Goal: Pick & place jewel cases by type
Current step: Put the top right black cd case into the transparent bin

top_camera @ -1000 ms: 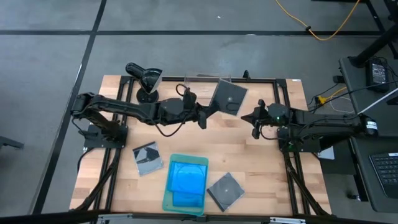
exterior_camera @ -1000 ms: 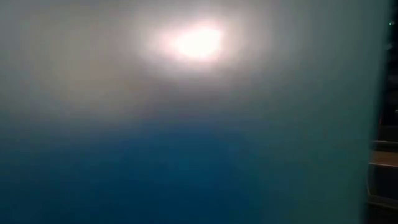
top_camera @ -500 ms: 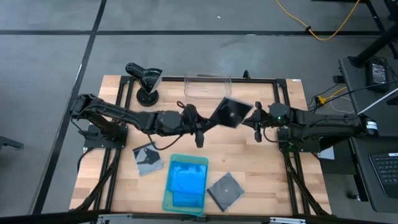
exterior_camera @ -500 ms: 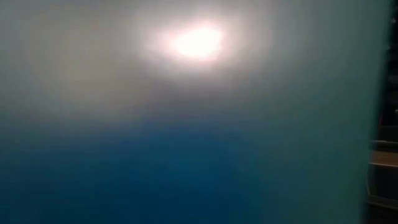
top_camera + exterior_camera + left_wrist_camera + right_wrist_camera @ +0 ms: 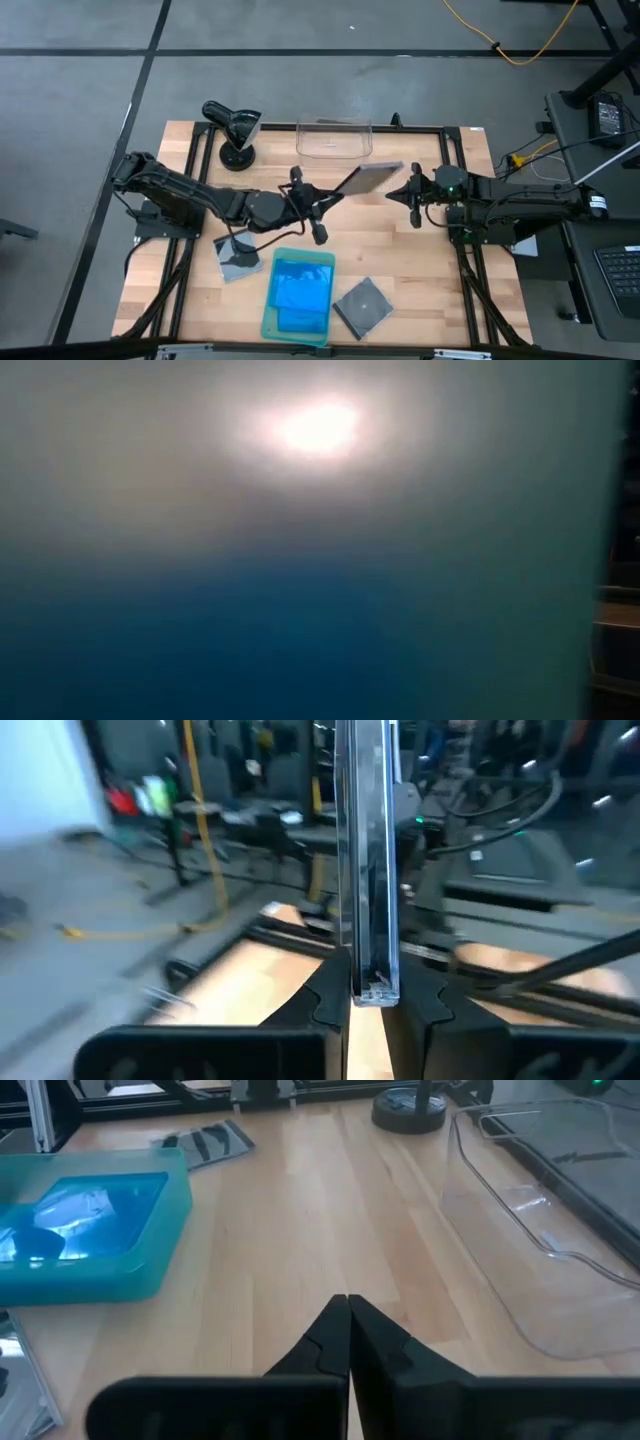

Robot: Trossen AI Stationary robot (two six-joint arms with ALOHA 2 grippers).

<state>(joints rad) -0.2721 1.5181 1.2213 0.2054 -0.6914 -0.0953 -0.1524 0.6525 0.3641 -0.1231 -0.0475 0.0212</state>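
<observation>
My left gripper reaches over the table's middle, shut on a dark grey jewel case that shows nearly edge-on. In the left wrist view the case is a thin upright strip. My right gripper hovers just right of it, shut and touching nothing; its fingers show closed in the right wrist view. Two more grey cases lie flat on the wood, one at the near left and one at the near right. Bright blue cases lie in the pale green tray. My left gripper pinches one edge of the grey case between its two fingers, one on each flat face. The fingers come in level from the table's left. The case stands on edge beyond the fingertips, lifted clear of the table.
A clear plastic bin stands at the far edge, beside a black stand at the far left. The tray's wall fills the low view and hides everything behind it. Bare wood lies below the right arm.
My left gripper has swung from beside the clear bin toward the table's middle and near edge, and has rolled about its own line. The grey case, still held, has turned from flat face up to nearly on edge. My right gripper has stayed shut.
</observation>
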